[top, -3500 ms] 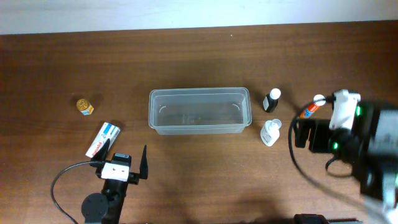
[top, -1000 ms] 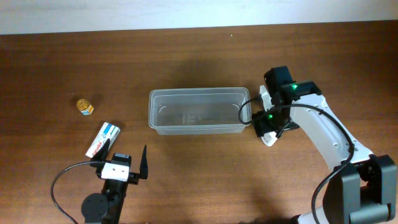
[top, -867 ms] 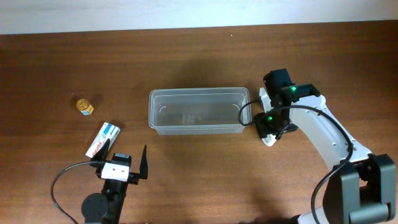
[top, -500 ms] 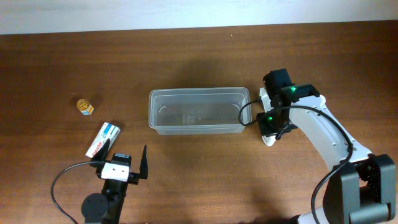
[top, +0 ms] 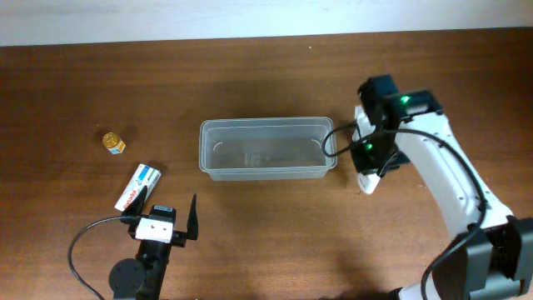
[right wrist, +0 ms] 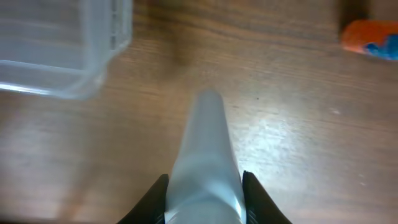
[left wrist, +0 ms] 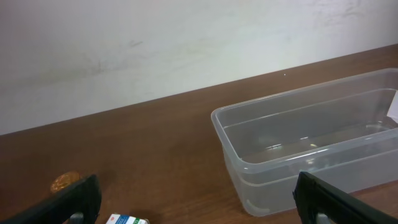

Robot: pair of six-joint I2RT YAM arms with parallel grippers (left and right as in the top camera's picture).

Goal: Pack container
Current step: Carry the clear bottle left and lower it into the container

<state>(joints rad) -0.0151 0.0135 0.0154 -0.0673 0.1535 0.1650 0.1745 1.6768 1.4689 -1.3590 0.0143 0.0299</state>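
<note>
The clear container (top: pixel 266 123) stands in the middle of the table; its wall (left wrist: pixel 249 168) shows in the left wrist view and a corner (right wrist: pixel 81 62) in the right wrist view. My right gripper (top: pixel 369 167) is just right of the container, shut on a small white bottle (right wrist: pixel 205 168) whose end (top: pixel 367 183) pokes out below the arm. The bottle's neck points at the table near the container's corner. My left gripper (top: pixel 164 218) rests open near the front left with nothing between its fingers (left wrist: pixel 329 199).
A white and blue box (top: pixel 137 187) lies just ahead of the left gripper, and a small gold jar (top: pixel 113 142) stands further back left. An orange thing (right wrist: pixel 373 38) lies on the table to the right of the held bottle.
My right gripper has shut on the white bottle and drawn it slightly right and up from the table. The left arm has not moved.
</note>
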